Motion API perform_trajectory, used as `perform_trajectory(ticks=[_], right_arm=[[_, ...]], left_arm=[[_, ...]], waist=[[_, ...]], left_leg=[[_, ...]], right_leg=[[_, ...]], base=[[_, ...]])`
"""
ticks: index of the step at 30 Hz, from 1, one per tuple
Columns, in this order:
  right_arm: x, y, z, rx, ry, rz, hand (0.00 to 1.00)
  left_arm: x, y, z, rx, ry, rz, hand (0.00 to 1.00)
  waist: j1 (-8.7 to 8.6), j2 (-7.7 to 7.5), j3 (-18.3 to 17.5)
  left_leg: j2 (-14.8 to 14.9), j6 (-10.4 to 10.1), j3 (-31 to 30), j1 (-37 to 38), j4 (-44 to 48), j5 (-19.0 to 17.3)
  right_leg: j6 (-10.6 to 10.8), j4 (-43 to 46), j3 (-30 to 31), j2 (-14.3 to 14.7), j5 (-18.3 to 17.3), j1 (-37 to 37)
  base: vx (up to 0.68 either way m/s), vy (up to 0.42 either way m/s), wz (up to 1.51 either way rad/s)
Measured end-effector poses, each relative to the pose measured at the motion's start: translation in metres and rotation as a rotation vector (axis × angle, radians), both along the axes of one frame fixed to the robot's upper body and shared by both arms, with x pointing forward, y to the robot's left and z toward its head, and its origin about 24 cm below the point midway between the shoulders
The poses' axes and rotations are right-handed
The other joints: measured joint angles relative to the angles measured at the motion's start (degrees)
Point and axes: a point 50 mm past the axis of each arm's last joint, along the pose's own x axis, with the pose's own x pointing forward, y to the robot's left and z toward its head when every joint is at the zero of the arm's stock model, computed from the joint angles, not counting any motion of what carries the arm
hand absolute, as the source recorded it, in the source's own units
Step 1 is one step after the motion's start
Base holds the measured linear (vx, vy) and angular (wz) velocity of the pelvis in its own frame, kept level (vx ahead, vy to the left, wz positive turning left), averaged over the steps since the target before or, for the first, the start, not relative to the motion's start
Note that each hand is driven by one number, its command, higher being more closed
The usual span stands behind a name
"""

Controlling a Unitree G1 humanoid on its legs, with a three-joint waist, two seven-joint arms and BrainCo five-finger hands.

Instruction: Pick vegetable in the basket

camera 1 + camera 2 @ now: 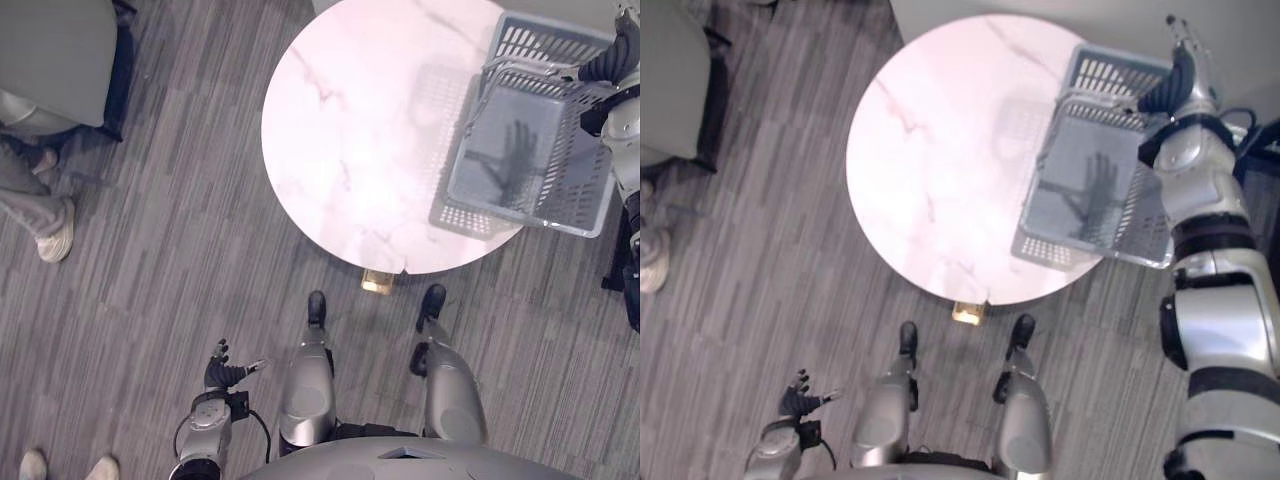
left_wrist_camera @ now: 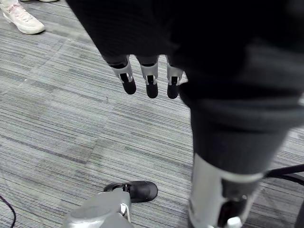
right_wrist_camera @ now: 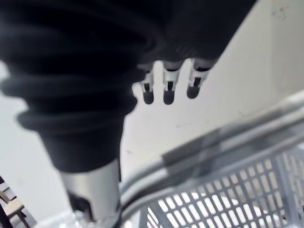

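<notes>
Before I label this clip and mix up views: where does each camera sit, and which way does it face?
Left eye view: head, looking down on round table, basket, floor; left hand low.
Right eye view: head, same scene slightly offset; right hand at the basket's far edge.
Left wrist view: left wrist, along open fingers toward floor.
Right wrist view: right wrist, past fingers to the basket's mesh wall.
Both eye views share table and basket.
</notes>
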Motion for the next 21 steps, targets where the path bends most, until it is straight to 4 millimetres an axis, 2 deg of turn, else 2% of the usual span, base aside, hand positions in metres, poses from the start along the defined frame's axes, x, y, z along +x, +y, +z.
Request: perform_trajectory(ticks=[3, 15, 18, 21], right_arm=[[-0.005, -0.005, 0.017, -0.032, -0.019, -0.007, 1.00], [-0.007, -0.016, 0.016, -0.040, 0.056, -0.021, 1.00], [-0.008, -0.025, -0.008, -0.020, 0.125, -0.034, 1.00], [-0.018, -0.037, -0.051, 0.048, 0.190, -0.033, 1.00]], left_arm=[[0.005, -0.003, 0.003, -0.001, -0.018, -0.017, 0.00], [0.018, -0.010, 0.005, -0.019, -0.041, -0.051, 0.00], [0.018, -0.011, 0.006, -0.024, -0.046, -0.053, 0.00], [0.019, -0.014, 0.006, -0.035, -0.055, -0.052, 0.00]], waist=[[-0.05, 0.42, 0.6], [0.03, 0.63, 0.8], [0.13, 0.61, 0.8], [0.10, 0.29, 0.8]], left_leg=[[-0.1, 0.0, -0.1, -1.2, -1.2, 1.2], [-0.4, 0.0, -0.2, -1.0, -0.8, 1.3], [-0.4, 0.0, -0.1, 1.7, -1.0, 1.2], [-0.4, 0.4, 0.3, 5.6, -1.2, 0.2]], right_leg=[[-0.2, -0.1, 0.1, 0.0, 0.7, -1.7], [-0.2, -0.1, 0.3, -0.2, 0.9, -1.5], [-0.1, 0.0, 0.6, -0.2, 0.8, 1.1], [0.7, 0.2, 1.5, -0.2, 0.1, 4.6]], base=[[-0.02, 0.002, 0.01], [0.00, 0.001, 0.00], [0.02, 0.014, -0.02], [0.03, 0.046, -0.07]])
